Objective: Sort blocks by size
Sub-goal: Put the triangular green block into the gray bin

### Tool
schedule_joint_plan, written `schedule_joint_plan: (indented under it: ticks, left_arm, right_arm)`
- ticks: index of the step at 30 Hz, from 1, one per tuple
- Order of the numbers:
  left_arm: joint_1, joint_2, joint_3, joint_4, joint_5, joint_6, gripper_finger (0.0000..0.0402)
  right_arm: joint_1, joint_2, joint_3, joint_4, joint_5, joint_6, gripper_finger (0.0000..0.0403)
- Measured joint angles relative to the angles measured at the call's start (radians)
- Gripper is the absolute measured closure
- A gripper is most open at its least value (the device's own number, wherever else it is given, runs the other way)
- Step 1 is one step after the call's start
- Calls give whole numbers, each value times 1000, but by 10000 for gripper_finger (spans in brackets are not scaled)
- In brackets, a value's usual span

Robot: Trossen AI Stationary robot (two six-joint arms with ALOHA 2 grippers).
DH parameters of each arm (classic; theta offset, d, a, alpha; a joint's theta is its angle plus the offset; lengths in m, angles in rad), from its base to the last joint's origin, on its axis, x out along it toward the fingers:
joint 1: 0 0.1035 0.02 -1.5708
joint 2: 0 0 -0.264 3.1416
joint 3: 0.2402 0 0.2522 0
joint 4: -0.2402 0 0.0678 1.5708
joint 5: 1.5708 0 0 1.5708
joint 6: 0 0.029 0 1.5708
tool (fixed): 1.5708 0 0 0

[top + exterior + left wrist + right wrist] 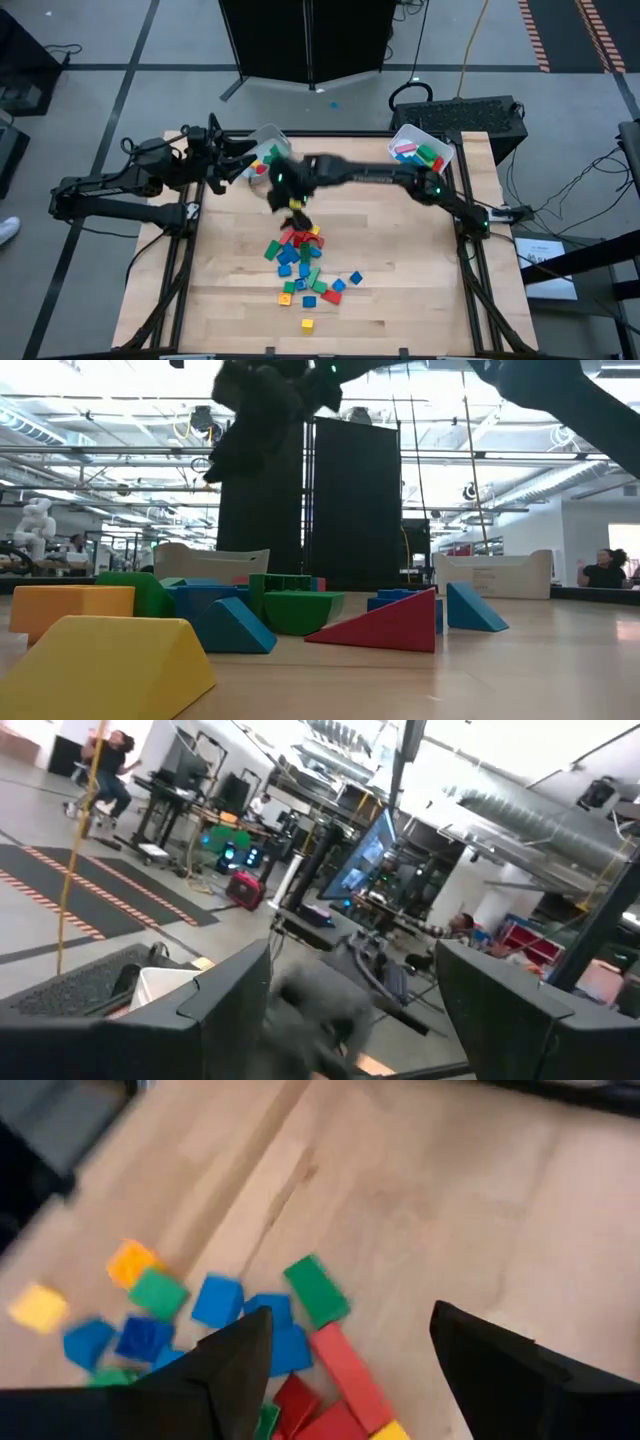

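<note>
Two arms are showing, but only the right gripper (293, 207), fingers apart and empty, is hanging at frame centre just above the blocks (305, 265); a red bar (345, 1370) is lying lengthwise between its fingers.

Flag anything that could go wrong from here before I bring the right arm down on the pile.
1. The blocks lie packed together, so the open right claw hanging above them may nudge neighbours or pinch two at once.
2. The red bar touches the green block, and a grab there could drag both.
3. The right arm reaches across close to the left claw near the left bin, so a lift toward that bin could clip it.
</note>
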Motion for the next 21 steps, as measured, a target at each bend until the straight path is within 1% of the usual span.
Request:
schedule_joint_plan:
  ticks: [4, 7, 9, 13, 15, 17, 19, 21]
  left_arm:
    - [0, 0, 0, 4, -3, 2, 120]
    - [0, -5, 0, 4, -40, 39, 120]
    - [0, -19, 0, 4, -102, 71, 120]
    - [1, -69, 0, -16, -294, 136, 120]
    - [1, -108, 0, -87, -397, 154, 120]
    - [1, -145, 0, -213, -477, 152, 120]
    - [1, -187, 0, -384, -500, 114, 120]
    - [0, -225, 0, -555, -487, 38, 120]
  right_arm:
    - [66, 69, -2, 44, 81, -73, 137]
    - [100, 107, -4, 122, 116, -107, 136]
    - [117, 126, -2, 137, 121, -113, 136]
    - [138, 137, -3, 156, 124, -122, 136]
    - [142, 137, -2, 185, 126, -129, 136]
    - [141, 136, 0, 192, 127, -127, 136]
    - [141, 136, -1, 191, 144, -109, 136]
    - [140, 137, -1, 192, 169, -102, 135]
